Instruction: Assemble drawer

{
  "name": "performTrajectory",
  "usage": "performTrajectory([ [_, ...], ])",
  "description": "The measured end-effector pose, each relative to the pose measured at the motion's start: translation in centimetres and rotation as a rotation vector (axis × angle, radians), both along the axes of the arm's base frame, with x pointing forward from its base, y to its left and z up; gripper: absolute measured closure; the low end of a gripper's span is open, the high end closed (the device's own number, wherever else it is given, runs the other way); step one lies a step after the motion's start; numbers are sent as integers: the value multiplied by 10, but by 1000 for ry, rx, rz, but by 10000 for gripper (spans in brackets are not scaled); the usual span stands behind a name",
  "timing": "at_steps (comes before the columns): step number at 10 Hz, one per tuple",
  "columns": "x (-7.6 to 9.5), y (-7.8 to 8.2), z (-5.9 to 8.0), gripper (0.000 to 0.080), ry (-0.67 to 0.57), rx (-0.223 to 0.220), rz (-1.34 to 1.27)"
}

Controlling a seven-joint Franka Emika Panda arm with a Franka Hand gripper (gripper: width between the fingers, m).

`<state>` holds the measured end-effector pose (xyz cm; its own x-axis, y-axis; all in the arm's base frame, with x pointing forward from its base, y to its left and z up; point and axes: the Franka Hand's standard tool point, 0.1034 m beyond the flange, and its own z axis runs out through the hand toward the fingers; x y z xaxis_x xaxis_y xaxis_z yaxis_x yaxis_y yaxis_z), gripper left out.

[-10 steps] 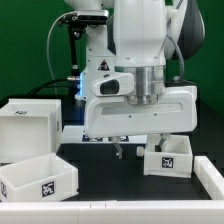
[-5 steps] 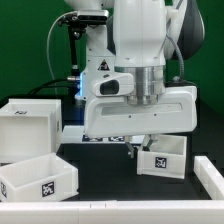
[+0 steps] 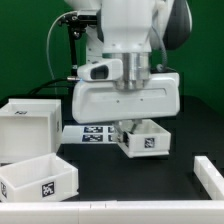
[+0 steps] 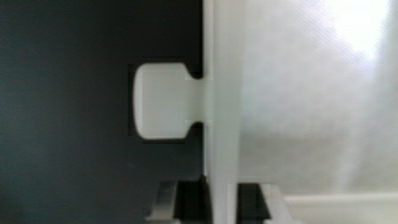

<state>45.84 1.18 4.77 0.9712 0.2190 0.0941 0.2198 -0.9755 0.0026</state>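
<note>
I am holding the small tray (image 3: 146,141) in the gripper (image 4: 217,205). In the wrist view the two fingers are clamping one thin white wall of it edge-on, one finger on each side, and a round knob (image 4: 167,100) is sticking out from that same wall. In the exterior view the tray is hanging just under the hand near the middle of the table (image 3: 120,185), with its tagged face toward the camera. It is overlapping the marker board (image 3: 88,134) at that board's right-hand end, and I cannot tell whether its base is clear of the surface. What I am watching is the casing (image 3: 27,128), which is standing well apart on the exterior view's left. The coming move, as I judge it, is running sideways that way, with the knob wall leading and the tray's plain end trailing. I cannot tell from here exactly which way the casing's opening is facing. A second tray (image 3: 40,180) is sitting in front of the casing, nearer the camera, and I am treating it as something to steer around.
</note>
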Motion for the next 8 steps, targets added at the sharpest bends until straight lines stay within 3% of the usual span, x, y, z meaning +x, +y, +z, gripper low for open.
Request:
performTrajectory([
  [1,-7,-10,9,763,-9,-3,-5],
  [4,-31,-35,-12,762,-2,-25,-28],
  [5,-34,-38,-20,762,9,-28,-33],
  [7,-35,-39,-22,762,14,-28,-35],
  [8,-35,-39,-23,688,15,-28,-35],
])
